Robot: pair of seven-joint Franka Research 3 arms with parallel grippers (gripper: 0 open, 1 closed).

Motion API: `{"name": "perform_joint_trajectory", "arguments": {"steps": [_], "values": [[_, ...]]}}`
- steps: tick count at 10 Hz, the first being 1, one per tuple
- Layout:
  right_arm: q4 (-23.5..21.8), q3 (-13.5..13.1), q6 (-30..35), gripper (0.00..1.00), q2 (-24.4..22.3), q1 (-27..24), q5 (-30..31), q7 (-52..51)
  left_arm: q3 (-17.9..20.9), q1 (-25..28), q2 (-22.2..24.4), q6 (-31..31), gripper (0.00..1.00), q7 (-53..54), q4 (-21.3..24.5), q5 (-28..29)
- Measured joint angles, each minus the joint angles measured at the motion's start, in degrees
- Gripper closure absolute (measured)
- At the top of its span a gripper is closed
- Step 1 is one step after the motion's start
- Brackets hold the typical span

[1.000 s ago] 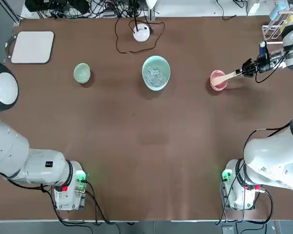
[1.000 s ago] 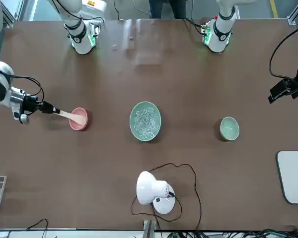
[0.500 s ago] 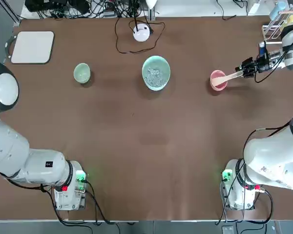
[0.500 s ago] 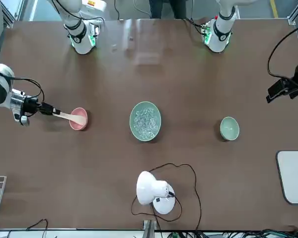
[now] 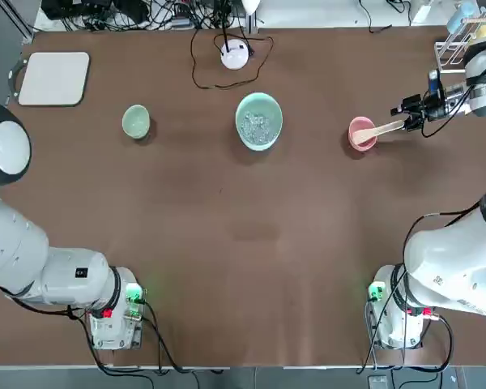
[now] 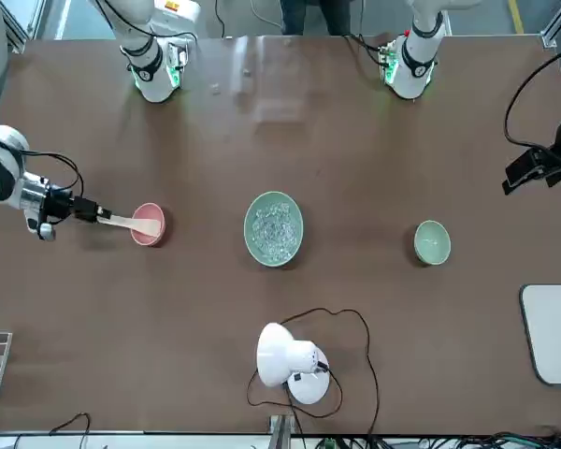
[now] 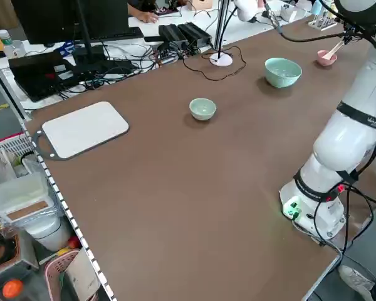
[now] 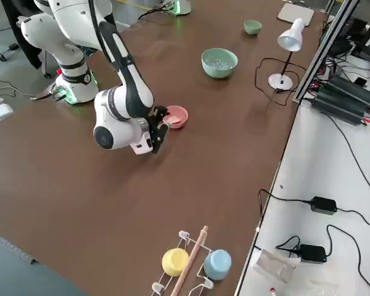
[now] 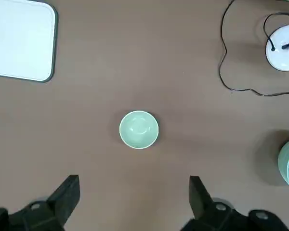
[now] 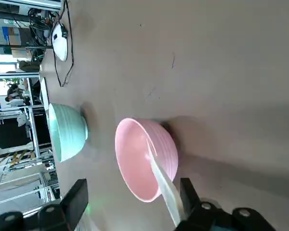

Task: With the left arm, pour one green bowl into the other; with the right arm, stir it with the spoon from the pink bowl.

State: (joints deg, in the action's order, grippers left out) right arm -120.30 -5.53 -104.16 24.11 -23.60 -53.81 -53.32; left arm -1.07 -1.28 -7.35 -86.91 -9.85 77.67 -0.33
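Black and standing apart, the fingers of the right tool (image 10: 133, 185) are at the right part of the brown desk (image 5: 251, 211), just beside the pink bowl (image 5: 362, 134); the handle of the wooden spoon (image 5: 379, 130) reaches between them, close to one finger, and I cannot tell whether it touches. From there the spoon slants over the rim, its other end inside the bowl, which lies from the tool toward the middle of the desk. Farther along that way sits the mint-turquoise bowl (image 5: 258, 121), the largest, upright, with clear glinting bits in its bottom. Over at the left part of the desk, the left tool (image 9: 135, 179) has its fingers wide apart with nothing between them, raised above the desktop near its left edge. The small sage-green bowl (image 5: 136, 121) is upright and well clear of those fingers, between that tool and the mint-turquoise one; its inside shows smooth and bare. Beyond the two green bowls, toward the far edge, come a white cutting board (image 5: 54, 79) on the left and a white desk lamp (image 6: 285, 355) ringed by its looping dark cable (image 5: 231, 87).
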Motion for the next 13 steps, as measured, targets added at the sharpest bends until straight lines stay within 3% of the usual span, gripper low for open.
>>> {"name": "perform_joint_trajectory", "arguments": {"steps": [2, 7, 10, 13], "values": [[0.1, 0.1, -0.7, 0.03, 0.3, 0.0, -0.1, 0.0, 0.0, 0.0, 0.0, 0.0, 0.00, 0.0, 0.0, 0.0], [1.6, 0.4, -1.0, 0.00, 0.4, 0.3, 0.6, 0.0, -0.2, -0.1, 0.0, 0.0, 0.00, 0.0, 0.0, 0.0], [4.9, 0.2, -1.0, 0.00, 0.4, 0.3, 5.5, 0.1, -0.3, -0.1, 0.0, 0.0, 0.00, 0.0, 0.0, 0.0], [10.2, 0.4, -0.8, 0.00, -0.1, 1.5, 17.6, 9.1, -0.1, 0.0, 0.0, 0.0, 0.00, 0.0, 0.0, 0.0]]}}
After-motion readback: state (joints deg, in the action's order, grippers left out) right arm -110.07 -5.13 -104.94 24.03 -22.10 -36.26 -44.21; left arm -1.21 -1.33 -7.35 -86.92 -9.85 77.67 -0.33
